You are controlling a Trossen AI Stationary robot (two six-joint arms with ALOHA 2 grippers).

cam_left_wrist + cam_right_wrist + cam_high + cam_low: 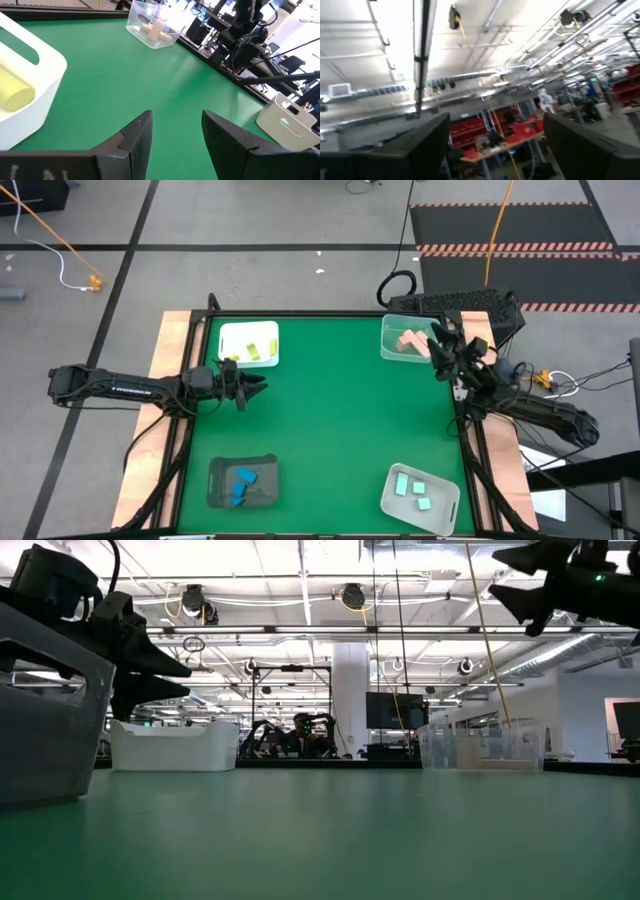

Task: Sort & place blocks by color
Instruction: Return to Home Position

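Green table (330, 430) looks sorted; my left gripper (255, 388) and right gripper (440, 342), both spread empty, should retract slowly, avoiding the clear bin (386, 340).

Bins: 4, i.e. 1 white bin (232, 332), 1 clear bin (388, 352), 1 dark bin (215, 490), 1 pale bin (442, 506). Mint blocks (402, 483): 3. Blue blocks (245, 475): 3 seen. Pink blocks (410, 340): at least 2, exact no. unclear. Yellow blocks (262, 348): at least 2, incl. 1 cylinder (15, 92); exact no. unclear. Arms: 2, left arm (110, 388) & right arm (545, 412). Desk (330, 420): 1.
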